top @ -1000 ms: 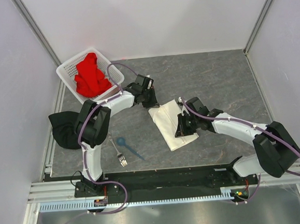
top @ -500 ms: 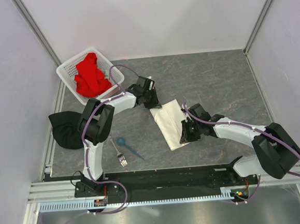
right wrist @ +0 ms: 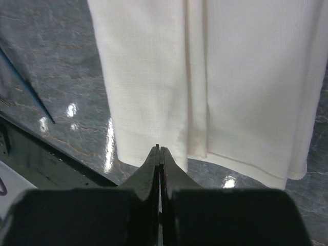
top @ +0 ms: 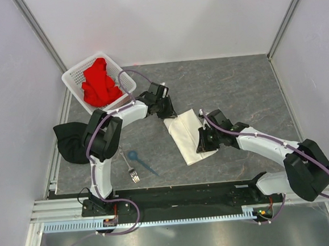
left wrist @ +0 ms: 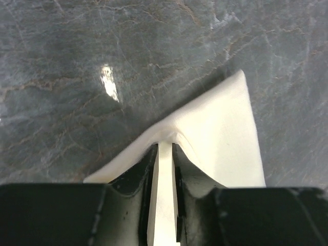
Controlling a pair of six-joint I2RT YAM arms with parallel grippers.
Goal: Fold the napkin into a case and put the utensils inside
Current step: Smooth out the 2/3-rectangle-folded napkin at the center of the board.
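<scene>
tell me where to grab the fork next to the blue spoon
Probably the middle of the fork's thin handle, coming straight down with the left claw across its width. It lies flat on the table, tines toward the near edge, so nothing gets under it sideways. The spoon's bowl sits close beside the handle, so open only slightly.

In the right wrist view the napkin [right wrist: 205, 77] runs off the top edge, and the spoon [right wrist: 25, 84] shows only its handle tip (bowl cut off at left). From above, the left jaws hide part of the napkin's far edge. Whether they grip its fold cannot be told.
</scene>
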